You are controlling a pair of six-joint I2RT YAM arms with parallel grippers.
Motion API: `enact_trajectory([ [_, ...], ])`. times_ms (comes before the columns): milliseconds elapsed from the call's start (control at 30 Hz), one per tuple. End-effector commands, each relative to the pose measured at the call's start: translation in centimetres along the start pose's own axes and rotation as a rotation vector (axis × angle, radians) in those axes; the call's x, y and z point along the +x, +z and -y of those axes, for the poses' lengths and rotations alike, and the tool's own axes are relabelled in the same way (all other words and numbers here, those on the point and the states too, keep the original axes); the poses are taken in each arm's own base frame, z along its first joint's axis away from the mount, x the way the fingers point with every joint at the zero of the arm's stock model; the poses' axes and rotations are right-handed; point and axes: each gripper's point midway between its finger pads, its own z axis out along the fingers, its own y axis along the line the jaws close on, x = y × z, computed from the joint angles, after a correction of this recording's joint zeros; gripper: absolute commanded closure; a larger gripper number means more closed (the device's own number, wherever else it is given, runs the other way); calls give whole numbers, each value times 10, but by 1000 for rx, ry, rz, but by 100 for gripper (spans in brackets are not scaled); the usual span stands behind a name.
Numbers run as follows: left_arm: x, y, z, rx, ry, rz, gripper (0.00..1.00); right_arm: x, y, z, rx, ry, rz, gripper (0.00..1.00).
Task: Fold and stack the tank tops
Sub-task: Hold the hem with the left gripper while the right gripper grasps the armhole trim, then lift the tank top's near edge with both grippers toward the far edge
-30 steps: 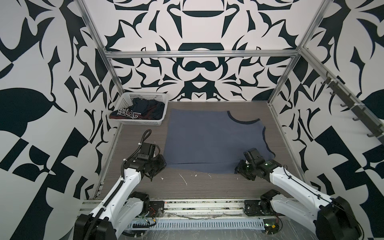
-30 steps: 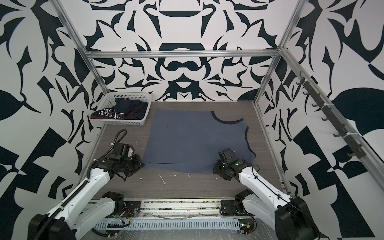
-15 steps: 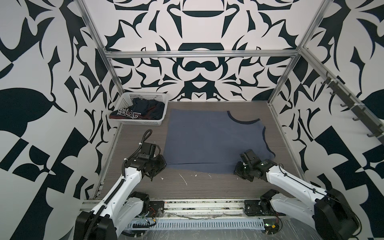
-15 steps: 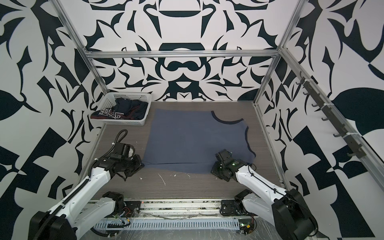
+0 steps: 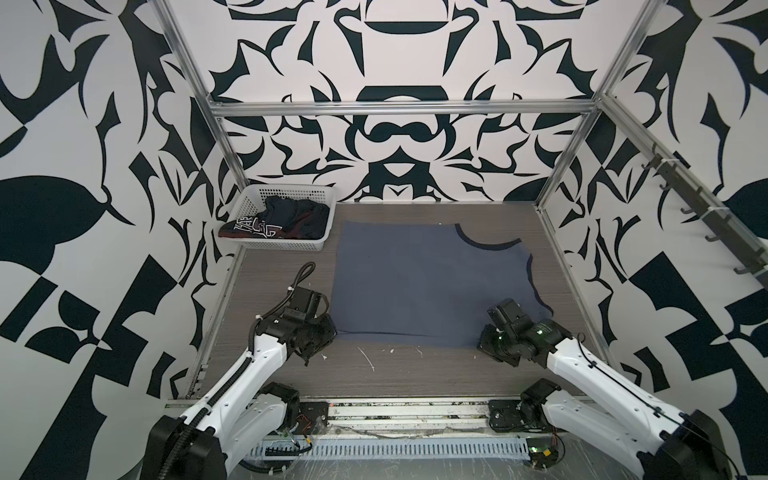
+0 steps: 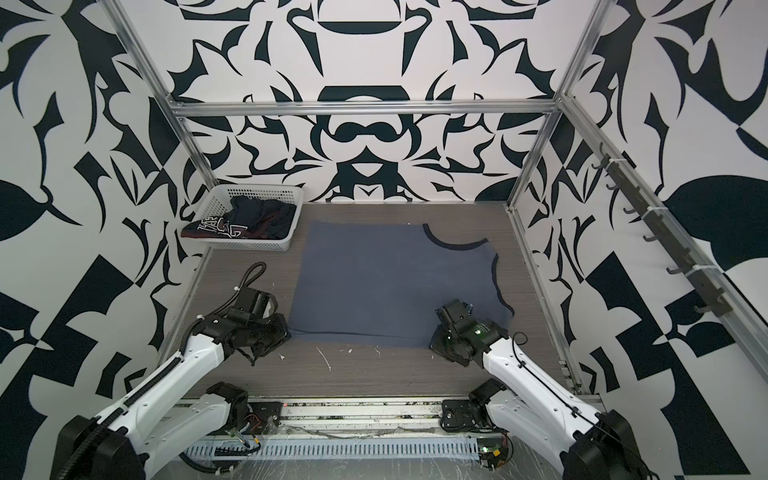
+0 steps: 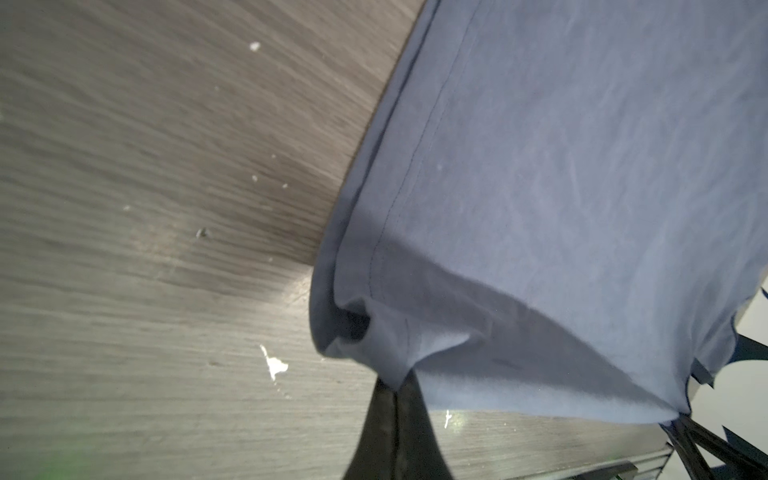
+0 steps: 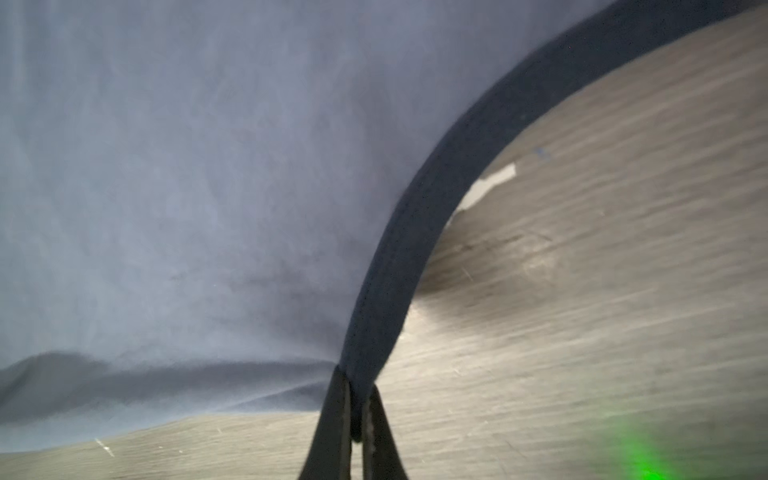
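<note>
The left gripper is pinching closed on a hem corner of the grey-blue tank top, at about 8 o'clock of the cloth in both top views. The right gripper is clamping its jaws on the navy-trimmed edge, at about 5 o'clock. The cloth is lying flat on the middle of the table. The dark navy tank top is sitting crumpled in the white basket, at 11 o'clock of the table.
</note>
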Motion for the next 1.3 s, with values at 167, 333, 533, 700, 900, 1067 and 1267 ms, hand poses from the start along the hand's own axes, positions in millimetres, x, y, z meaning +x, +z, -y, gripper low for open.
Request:
enact_trajectory([
  [167, 20, 17, -20, -87, -19, -36, 82, 12, 12, 5, 44, -61, -83, 81],
  [333, 20, 16, -20, -71, -32, -21, 60, 11, 4, 5, 38, -72, -63, 64],
  [533, 11, -1, -31, -108, -70, 75, 48, 18, 7, 5, 18, -78, -89, 58],
  [700, 5, -8, -43, -144, -101, 143, 46, 19, 14, -9, -30, -97, -95, 59],
  [900, 11, 5, -42, -143, -94, 87, 54, 17, 22, -12, -5, -119, -96, 72],
  [1067, 17, 17, -42, -161, -88, 36, 65, 18, 20, -5, 49, -139, -94, 80],
  [1267, 17, 22, -42, -165, -80, 20, 74, 22, 11, 10, 123, -163, -103, 89],
])
